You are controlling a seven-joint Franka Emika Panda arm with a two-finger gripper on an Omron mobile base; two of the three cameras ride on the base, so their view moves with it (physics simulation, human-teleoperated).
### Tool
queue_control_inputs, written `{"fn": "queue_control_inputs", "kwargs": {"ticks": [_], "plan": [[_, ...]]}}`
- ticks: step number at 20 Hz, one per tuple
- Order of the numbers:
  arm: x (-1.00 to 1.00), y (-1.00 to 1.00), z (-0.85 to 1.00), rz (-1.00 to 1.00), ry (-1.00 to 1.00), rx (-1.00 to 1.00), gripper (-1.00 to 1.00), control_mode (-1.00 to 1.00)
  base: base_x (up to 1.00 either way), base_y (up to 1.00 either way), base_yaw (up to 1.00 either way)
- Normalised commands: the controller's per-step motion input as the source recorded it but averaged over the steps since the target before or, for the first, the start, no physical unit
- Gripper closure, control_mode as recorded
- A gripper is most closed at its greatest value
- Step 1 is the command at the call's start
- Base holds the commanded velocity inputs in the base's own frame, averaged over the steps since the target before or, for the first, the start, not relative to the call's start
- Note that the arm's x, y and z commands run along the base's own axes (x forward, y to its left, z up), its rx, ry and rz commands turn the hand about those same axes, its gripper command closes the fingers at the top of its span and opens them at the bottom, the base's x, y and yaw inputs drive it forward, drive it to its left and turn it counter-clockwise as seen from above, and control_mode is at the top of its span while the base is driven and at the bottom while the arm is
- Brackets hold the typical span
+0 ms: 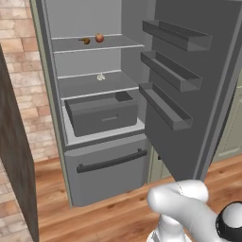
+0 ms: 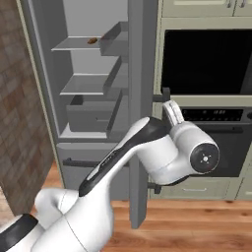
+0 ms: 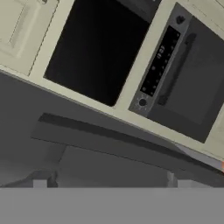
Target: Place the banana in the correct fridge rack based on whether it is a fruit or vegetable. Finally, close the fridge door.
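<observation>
Already the banana point(image 1: 85, 41) lies on the fridge rack point(image 1: 94, 45), the uppermost shelf, just at nine o'clock of a round red apple point(image 1: 99, 38); from the right base view it shows as a small brown speck point(image 2: 92, 41) on that same top shelf point(image 2: 76, 45). One shelf down a pale whitish bulb point(image 1: 100, 76) sits alone, and under that a box-shaped grey drawer point(image 1: 101, 113). Fruit beside fruit, so the placing step looks done, and the step in hand is, by my reading, closing the fridge door point(image 1: 198, 85).

That door stands wide, its three inner bins facing the fridge cavity. In the right base view it is seen edge-on point(image 2: 140, 123), with the arm bent across it at about five o'clock of the shelves, in front of the wall oven point(image 2: 206, 59). The hand view looks across the door's outer face point(image 3: 109, 144) and its dark bar handle point(image 3: 100, 131) towards the oven's control panel point(image 3: 159, 65) at one o'clock. The finger tips point(image 3: 40, 183) sit far apart at the bottom corners, so the gripper point(image 3: 109, 183) is spread wide and carries nothing.

The next move probably calls for bringing the hand flat against the outer face, out near the handle edge, then sweeping it along the door's arc towards the cavity. Pressing too near the hinge could stall the swing.
</observation>
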Motion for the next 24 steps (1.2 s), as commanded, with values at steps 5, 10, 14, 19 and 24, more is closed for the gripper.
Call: {"fn": "queue_control_inputs", "kwargs": {"ticks": [5,10,14,19,24], "plan": [[0.83,-0.30,-0.16,0.08,0.03,0.16,-1.00,-1.00,0.00,0.00,0.00],[0.71,-0.31,-0.05,0.10,0.06,0.17,-1.00,-1.00,0.00,0.00,0.00],[0.53,-0.12,-0.14,0.12,0.09,0.14,-1.00,-1.00,0.00,0.00,0.00],[0.45,0.00,-0.31,0.17,0.11,0.11,-1.00,-1.00,0.00,0.00,0.00],[0.37,0.02,-0.50,0.21,0.07,0.06,-1.00,-1.00,0.00,0.00,0.00]]}}
